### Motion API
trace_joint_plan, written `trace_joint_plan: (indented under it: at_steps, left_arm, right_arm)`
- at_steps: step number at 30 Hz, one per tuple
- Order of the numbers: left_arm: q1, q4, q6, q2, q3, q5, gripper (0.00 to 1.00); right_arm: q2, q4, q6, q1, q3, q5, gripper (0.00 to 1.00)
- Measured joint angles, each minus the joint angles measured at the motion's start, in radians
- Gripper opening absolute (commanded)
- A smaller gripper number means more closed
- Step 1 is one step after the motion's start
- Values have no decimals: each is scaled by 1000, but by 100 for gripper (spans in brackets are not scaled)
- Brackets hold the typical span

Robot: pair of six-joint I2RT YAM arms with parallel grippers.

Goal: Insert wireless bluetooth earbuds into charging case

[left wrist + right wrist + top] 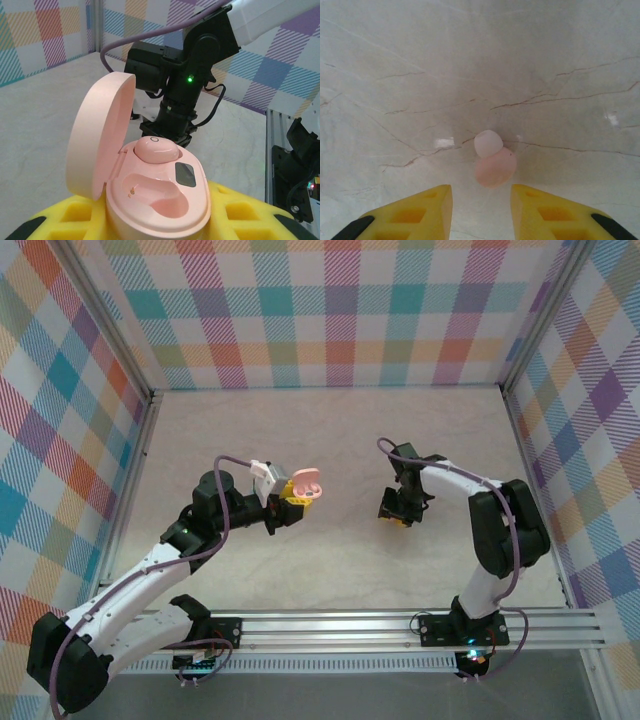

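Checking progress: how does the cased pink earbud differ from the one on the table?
The cased earbud sits in the open case, its smooth back showing; the table earbud lies loose, pale tip exposed. The left gripper holds the cased earbud's case; the open right gripper leaves the table earbud untouched. Both are pink.

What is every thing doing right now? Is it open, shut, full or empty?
pink case: lid open.
seated earbud: sitting in one slot of the pink case.
other slot: empty.
loose earbud: lying on the table, not gripped.
left gripper: shut on the pink case.
right gripper: open, pointing at the loose earbud.
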Motion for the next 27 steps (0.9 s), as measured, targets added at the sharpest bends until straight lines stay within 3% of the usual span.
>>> trace_joint_plan:
  at_steps: [14, 22, 27]
  left_arm:
    - [0, -5, 1, -10, 0, -3, 21]
    - [0, -5, 4, -10, 0, -3, 21]
    - [0, -4, 4, 1, 0, -3, 21]
  right_arm:
    - [31, 50, -68, 0, 54, 10, 35]
    - [-95, 60, -117, -1, 51, 24, 33]
    - [-96, 76, -152, -1, 24, 21, 29]
